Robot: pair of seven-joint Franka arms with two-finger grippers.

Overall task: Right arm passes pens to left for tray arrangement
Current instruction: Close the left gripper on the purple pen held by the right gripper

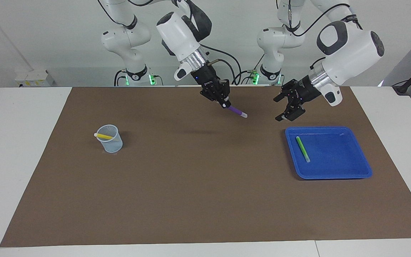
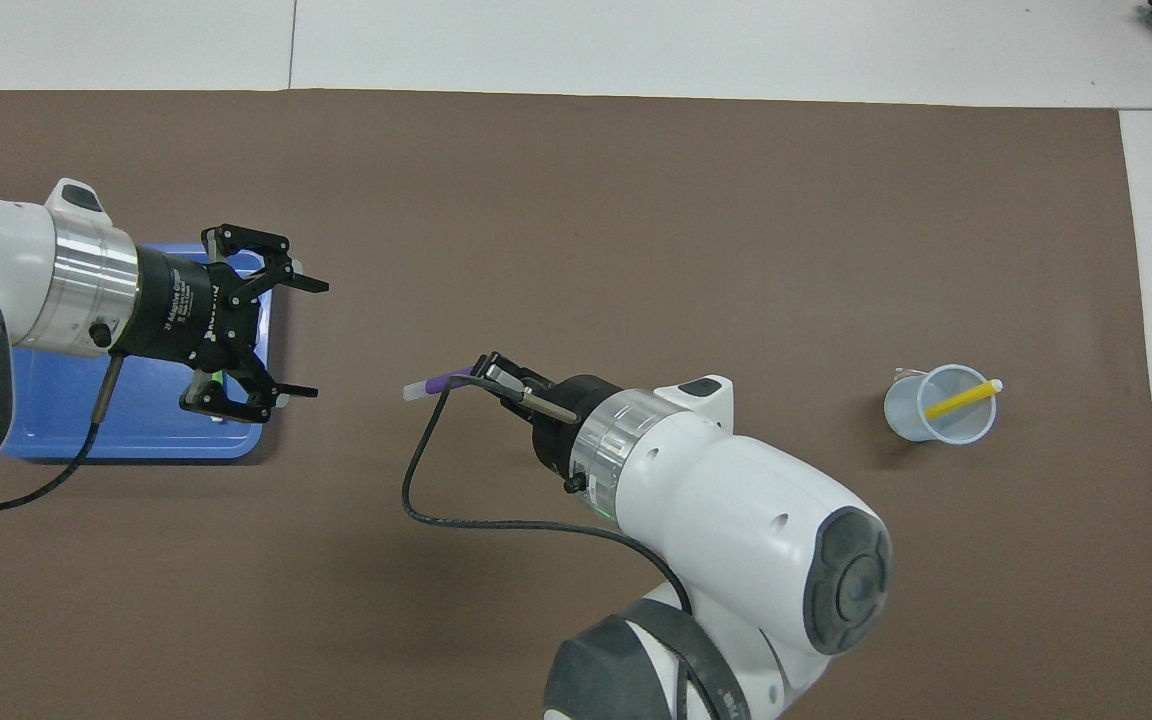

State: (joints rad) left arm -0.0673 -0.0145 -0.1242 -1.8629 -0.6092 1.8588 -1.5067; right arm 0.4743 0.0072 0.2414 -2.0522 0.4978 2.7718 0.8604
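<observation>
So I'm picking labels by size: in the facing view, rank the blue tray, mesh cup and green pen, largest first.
1. blue tray, clearly largest.
2. mesh cup.
3. green pen, about as long as the cup, far slimmer.

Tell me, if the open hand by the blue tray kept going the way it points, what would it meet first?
Probably the brown table top: the left hand points mostly downward, so its line passes below the purple pen in the right hand.
</observation>
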